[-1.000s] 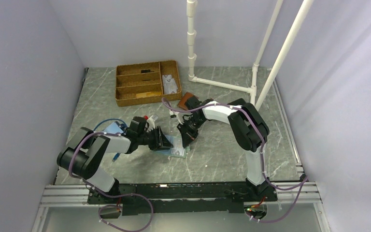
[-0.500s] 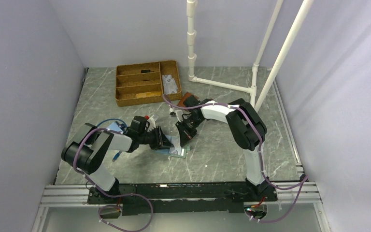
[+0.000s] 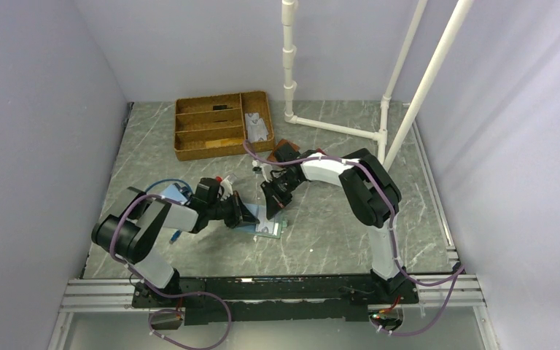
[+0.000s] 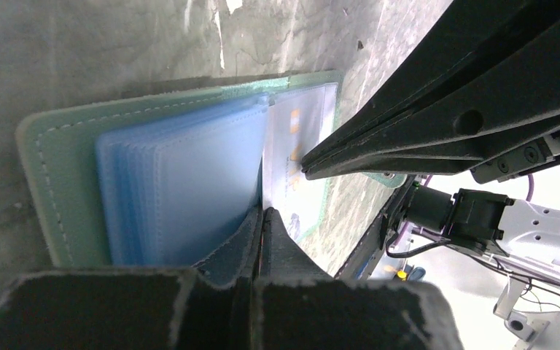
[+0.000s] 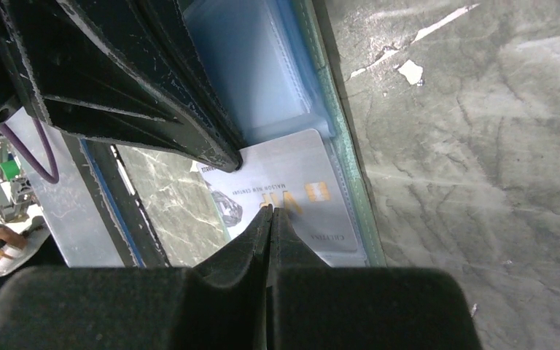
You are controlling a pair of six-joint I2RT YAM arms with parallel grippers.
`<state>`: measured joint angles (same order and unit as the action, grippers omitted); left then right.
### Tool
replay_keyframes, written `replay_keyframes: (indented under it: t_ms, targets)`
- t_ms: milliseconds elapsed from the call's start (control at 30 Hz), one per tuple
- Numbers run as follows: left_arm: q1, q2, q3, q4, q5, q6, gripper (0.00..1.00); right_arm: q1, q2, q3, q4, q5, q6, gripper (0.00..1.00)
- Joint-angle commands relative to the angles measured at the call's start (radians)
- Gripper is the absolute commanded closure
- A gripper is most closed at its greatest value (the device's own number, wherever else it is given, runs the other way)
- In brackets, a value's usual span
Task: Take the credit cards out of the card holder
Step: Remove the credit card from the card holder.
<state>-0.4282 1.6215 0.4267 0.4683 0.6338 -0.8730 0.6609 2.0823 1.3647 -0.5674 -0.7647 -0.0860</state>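
The card holder (image 3: 264,226) lies open on the table, with a greenish edge (image 4: 51,168) and blue plastic sleeves (image 4: 182,189). A whitish-grey credit card (image 5: 292,193) with gold letters sits in its clear end pocket and also shows in the left wrist view (image 4: 295,153). My left gripper (image 4: 265,211) is shut, its tip pressing at the edge of the blue sleeves. My right gripper (image 5: 270,210) is shut, its tip resting on the card face. In the top view the left gripper (image 3: 250,217) and the right gripper (image 3: 271,214) meet over the holder. No other cards show.
A wooden divided tray (image 3: 219,124) stands at the back. A brown wallet (image 3: 284,148) lies behind the right arm. A white pipe frame (image 3: 335,129) runs along the back right. A plain light blue flat piece with a blue cable (image 3: 168,193) lies under the left arm.
My right gripper has moved slightly left over the holder. My left gripper has shifted slightly. Both stay shut.
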Motion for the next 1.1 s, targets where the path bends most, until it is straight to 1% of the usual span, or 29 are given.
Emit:
replay_keyframes:
  t_ms: [0, 133, 300, 333, 500, 567, 733, 867, 933, 1067]
  targets:
    - [0.043, -0.035, -0.045, -0.008, -0.036, 0.027, 1.00, -0.012, 0.043, 0.007, -0.003, 0.158, -0.069, 1.00]
    - [0.100, -0.040, -0.071, 0.034, 0.023, 0.026, 1.00, -0.023, 0.040, 0.012, -0.031, 0.159, -0.102, 0.95]
    - [0.113, -0.049, -0.092, 0.067, 0.048, 0.017, 1.00, -0.023, 0.035, 0.031, -0.072, 0.119, -0.151, 0.88]
    - [0.114, -0.056, -0.096, 0.063, 0.050, 0.021, 1.00, -0.023, 0.033, 0.034, -0.079, 0.103, -0.162, 0.87]
    - [0.114, -0.077, -0.081, 0.042, 0.054, 0.039, 1.00, -0.021, 0.014, 0.042, -0.130, -0.075, -0.254, 0.85]
    - [0.114, -0.075, -0.080, 0.060, 0.061, 0.032, 1.00, -0.016, 0.013, 0.043, -0.134, -0.099, -0.261, 0.84]
    - [0.114, -0.095, -0.092, 0.067, 0.057, 0.021, 1.00, 0.001, 0.049, 0.039, -0.101, -0.025, -0.202, 0.84]
    - [0.114, -0.138, -0.097, -0.022, 0.014, 0.048, 1.00, 0.005, 0.075, 0.043, -0.079, 0.063, -0.156, 0.85]
    - [0.114, -0.143, -0.098, -0.043, 0.006, 0.051, 1.00, 0.005, 0.079, 0.042, -0.074, 0.078, -0.146, 0.85]
    - [0.114, -0.114, -0.088, -0.012, 0.021, 0.033, 1.00, 0.011, 0.083, 0.042, -0.074, 0.090, -0.145, 0.85]
